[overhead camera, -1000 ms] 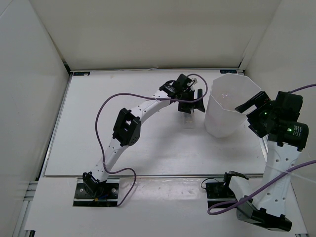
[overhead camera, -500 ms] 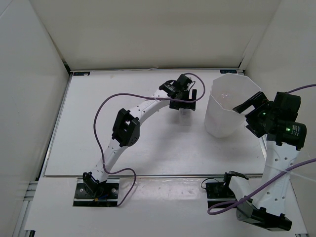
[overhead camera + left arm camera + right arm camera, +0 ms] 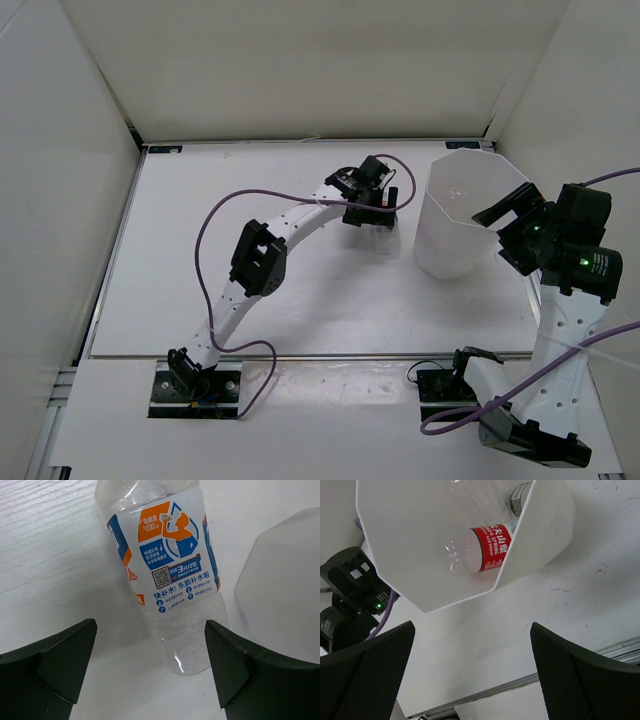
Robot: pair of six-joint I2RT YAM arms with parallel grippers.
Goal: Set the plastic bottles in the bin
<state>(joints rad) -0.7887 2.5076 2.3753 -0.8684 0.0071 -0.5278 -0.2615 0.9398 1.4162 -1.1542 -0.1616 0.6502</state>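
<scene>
Since the frame a second earlier, my left arm had pulled its wrist in and dropped over the last loose bottle, while my right arm had hardly shifted. Nearest me, the right gripper point(image 3: 508, 222) hung at the right side of the table point(image 3: 200, 250), just beside the bin point(image 3: 450, 250), its claw spread wide with nothing between the fingers; through its wrist camera the right gripper point(image 3: 472, 667) looked down over the bin's many-sided rim. Inside the bin lay a red-labelled bottle point(image 3: 485, 547), and part of another bottle point(image 3: 518, 499) with a darker label showed against the wall beyond it. A little farther out and to the left of the bin, the left gripper point(image 3: 377, 213) sat low over the table, its claw also wide and holding nothing. Its wrist camera showed the white-orange labelled bottle point(image 3: 170, 575) lying on the table, base end toward the camera, between the two dark fingers point(image 3: 55, 665). The left finger stood clear of the bottle; I could not tell whether the right one touched its side. The bin's pale wall showed just to the right of that bottle, apart from it.
</scene>
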